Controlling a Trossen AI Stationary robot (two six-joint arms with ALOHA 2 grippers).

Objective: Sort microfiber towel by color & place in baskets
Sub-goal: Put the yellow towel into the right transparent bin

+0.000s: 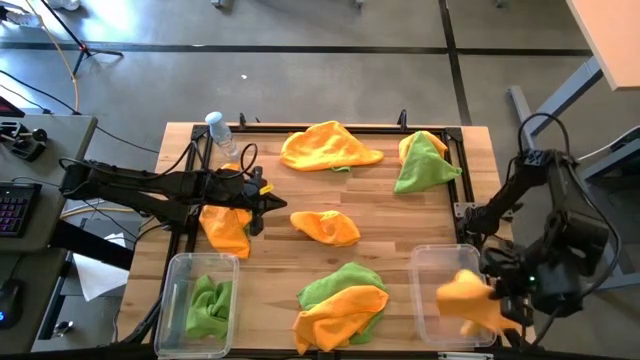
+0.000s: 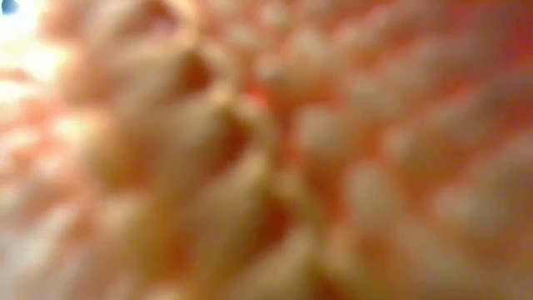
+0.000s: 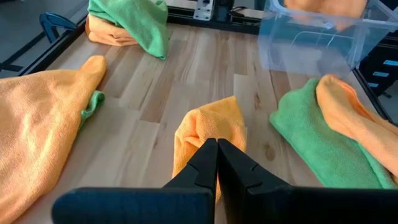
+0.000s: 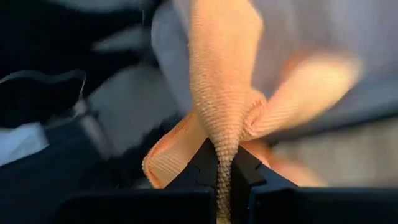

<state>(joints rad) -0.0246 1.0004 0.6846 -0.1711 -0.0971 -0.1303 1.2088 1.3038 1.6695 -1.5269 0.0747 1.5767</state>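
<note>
My right gripper [image 1: 503, 303] is shut on an orange-yellow towel [image 1: 468, 297] over the right clear basket [image 1: 428, 262] at the table's near right. My left gripper [image 3: 216, 144] is shut and points toward the table's right, its fingertips above the left end of a small orange-yellow towel [image 1: 326, 226] lying mid-table. Another orange-yellow towel [image 1: 226, 230] lies under the left arm. The left basket [image 1: 178, 268] holds a lime green towel [image 1: 208, 305]. The low view is filled by orange cloth [image 2: 266, 150] close to the lens. My right gripper pinches a bunched fold of the orange-yellow towel [image 4: 225, 144] between its two fingers. Several layers stick out past the fingertips. The towel hangs at the right basket's near right corner, and I cannot tell whether it touches the basket. My left gripper's shut fingertips overlap the small towel's edge [image 3: 205, 127], but they do not touch it.
A large orange-yellow towel [image 1: 330, 148] lies at the far middle. A green towel over an orange one [image 1: 424, 160] lies at the far right. A green and orange pile [image 1: 343, 305] lies near the front edge between the baskets. A clear water bottle [image 1: 218, 130] stands far left.
</note>
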